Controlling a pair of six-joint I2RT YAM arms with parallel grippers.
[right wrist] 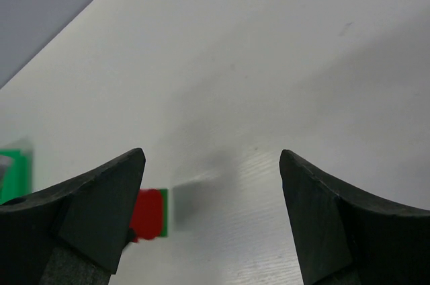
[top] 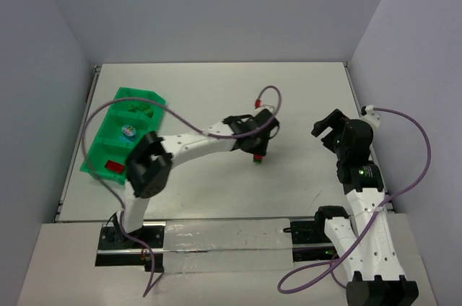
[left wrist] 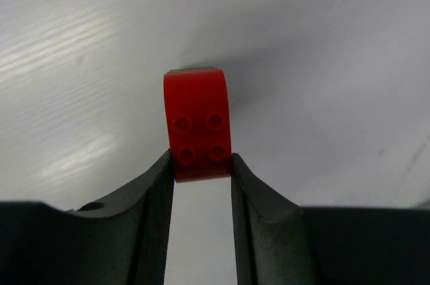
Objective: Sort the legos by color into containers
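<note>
Closest to the lens, the left jaws are closed onto a red brick, one pad pressing each side of its near end and its four studs facing the camera. A green sliver shows at its far edge.

Across the table from the left, a bright green tray lies slanted by the left edge. Its nearest compartment holds a second red brick, the next a small bluish piece, and the farthest a green piece too small to make out.

The left arm stretches from the near edge to the middle of the table. Whether the gripped brick there is touching the surface or held clear of it, I cannot tell.

Well apart on the right, the right jaws hang over the table, spread wide with nothing between their fingers. Red and green show just beyond the left finger.
</note>
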